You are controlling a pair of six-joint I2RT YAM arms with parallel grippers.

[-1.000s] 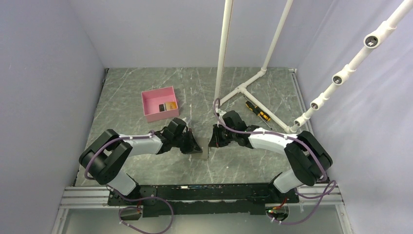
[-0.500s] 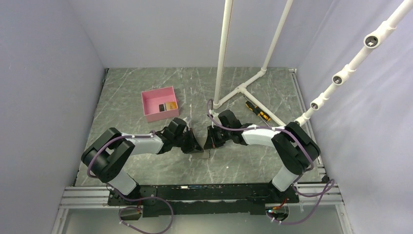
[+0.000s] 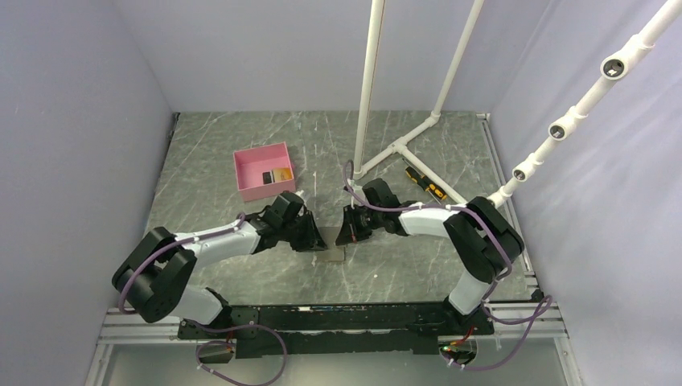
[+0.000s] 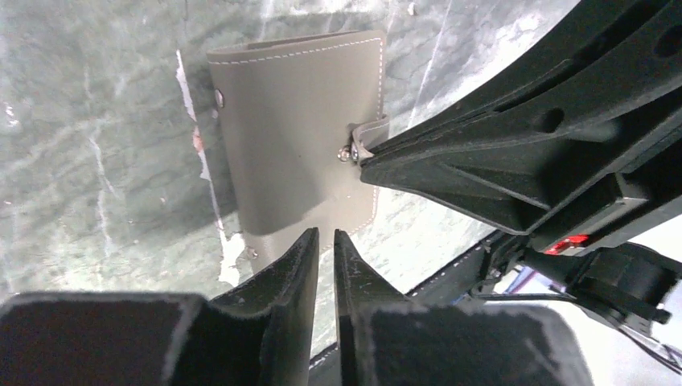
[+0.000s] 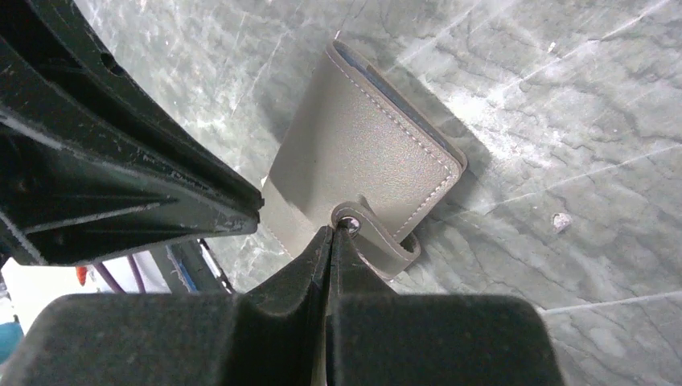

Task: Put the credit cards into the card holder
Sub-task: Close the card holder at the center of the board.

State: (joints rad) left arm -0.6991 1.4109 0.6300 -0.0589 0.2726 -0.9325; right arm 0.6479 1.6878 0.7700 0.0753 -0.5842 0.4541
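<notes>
Sliding is looking likely: closed right gripper (image 5: 331,235) is prodding the tab of the card holder (image 5: 362,153) while narrowly parted left gripper (image 4: 326,236) is bracing nothing.

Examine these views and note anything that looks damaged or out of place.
The card holder lies folded shut, its snap strap undone and curling up. The table surface is chipped white beside it.

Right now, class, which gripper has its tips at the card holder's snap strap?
The right gripper: shut, tips at the strap of the card holder. The left gripper, slightly open, sits at the holder's plain edge instead.
</notes>
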